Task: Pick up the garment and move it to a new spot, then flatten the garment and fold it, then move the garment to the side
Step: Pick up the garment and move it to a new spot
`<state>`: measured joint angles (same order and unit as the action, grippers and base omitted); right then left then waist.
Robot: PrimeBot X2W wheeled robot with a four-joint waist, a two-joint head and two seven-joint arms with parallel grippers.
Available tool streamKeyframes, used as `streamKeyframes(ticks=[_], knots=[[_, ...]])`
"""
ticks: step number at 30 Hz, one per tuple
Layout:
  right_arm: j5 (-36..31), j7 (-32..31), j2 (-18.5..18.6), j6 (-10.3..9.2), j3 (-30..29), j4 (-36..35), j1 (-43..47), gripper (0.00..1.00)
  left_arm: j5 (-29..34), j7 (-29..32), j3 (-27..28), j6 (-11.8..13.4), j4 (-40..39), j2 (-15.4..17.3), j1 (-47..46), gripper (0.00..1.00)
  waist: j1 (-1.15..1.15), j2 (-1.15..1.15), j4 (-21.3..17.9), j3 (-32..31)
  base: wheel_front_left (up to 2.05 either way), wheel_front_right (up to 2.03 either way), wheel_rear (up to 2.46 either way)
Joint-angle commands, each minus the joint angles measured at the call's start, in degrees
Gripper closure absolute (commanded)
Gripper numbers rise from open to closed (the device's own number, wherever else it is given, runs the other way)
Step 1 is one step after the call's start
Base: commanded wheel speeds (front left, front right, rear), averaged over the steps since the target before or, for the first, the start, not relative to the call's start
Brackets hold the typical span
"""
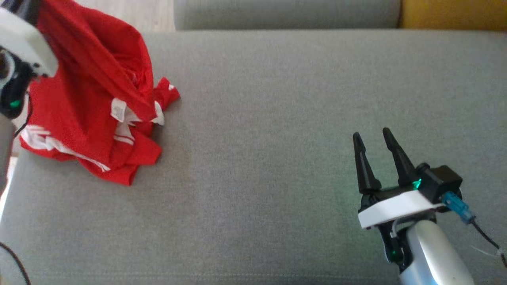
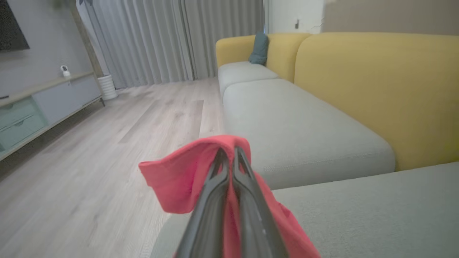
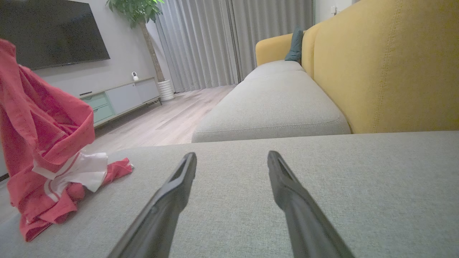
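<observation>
The garment (image 1: 91, 103) is red with white trim and stripes. It hangs lifted at the left end of the grey cushion (image 1: 277, 138), its lower folds still resting on the fabric. In the left wrist view my left gripper (image 2: 228, 152) is shut on a red fold of the garment (image 2: 179, 179), the cloth draped over both fingers. In the head view its white wrist housing sits at the top left, above the cloth. My right gripper (image 1: 372, 136) hovers open over the cushion at the lower right, far from the garment (image 3: 43, 143), nothing between its fingers.
A yellow sofa backrest (image 3: 387, 68) runs away at the far right. Another grey seat cushion (image 2: 294, 125) with a teal pillow (image 2: 259, 48) lies beyond. Wooden floor (image 2: 89, 161), a low TV cabinet (image 3: 122, 98), curtains and a potted plant (image 3: 143, 14) stand off the cushion's left end.
</observation>
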<state>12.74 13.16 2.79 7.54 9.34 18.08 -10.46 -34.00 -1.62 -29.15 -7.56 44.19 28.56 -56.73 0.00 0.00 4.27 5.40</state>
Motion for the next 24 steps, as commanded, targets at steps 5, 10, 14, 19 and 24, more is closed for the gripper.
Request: streamKeyframes(ticks=[5, 10, 14, 19, 24], knots=[[1.43, 1.15, 0.09, -0.05, 2.18, -0.66, -0.13, 0.00, -0.19, 1.18, 0.60, 0.88, -8.66, -0.44, -5.68, 1.00, 0.00, 0.00, -1.10, -5.06, 0.00, 0.00, 0.00], [1.69, 1.47, 0.09, -0.05, 2.27, -0.42, -0.14, 0.00, -0.90, 3.64, 0.06, 3.22, -14.73, -3.60, -6.88, 1.00, 0.00, 0.00, -3.73, -6.02, 0.00, 0.00, 0.00], [1.26, 1.61, 0.09, -0.05, 2.20, -0.44, -1.18, 0.00, -0.39, 4.83, -0.83, 5.80, -17.80, -6.35, -8.04, 1.00, 0.00, 0.00, -7.28, -5.90, 0.00, 0.00, 0.00], [1.00, 1.69, 0.09, -0.05, 2.68, -0.92, -2.84, 0.00, 0.31, 5.21, -1.80, 8.37, -18.69, -9.28, -8.90, 1.00, 0.00, 0.00, -11.88, -4.79, 0.00, 0.00, 0.00], [0.97, 1.74, 0.09, -0.05, 2.62, -1.41, -4.90, 0.00, 0.21, 4.79, -3.30, 10.11, -16.65, -13.93, -8.92, 1.00, 0.00, 0.00, -18.05, -2.32, 0.00, 0.00, 0.00]])
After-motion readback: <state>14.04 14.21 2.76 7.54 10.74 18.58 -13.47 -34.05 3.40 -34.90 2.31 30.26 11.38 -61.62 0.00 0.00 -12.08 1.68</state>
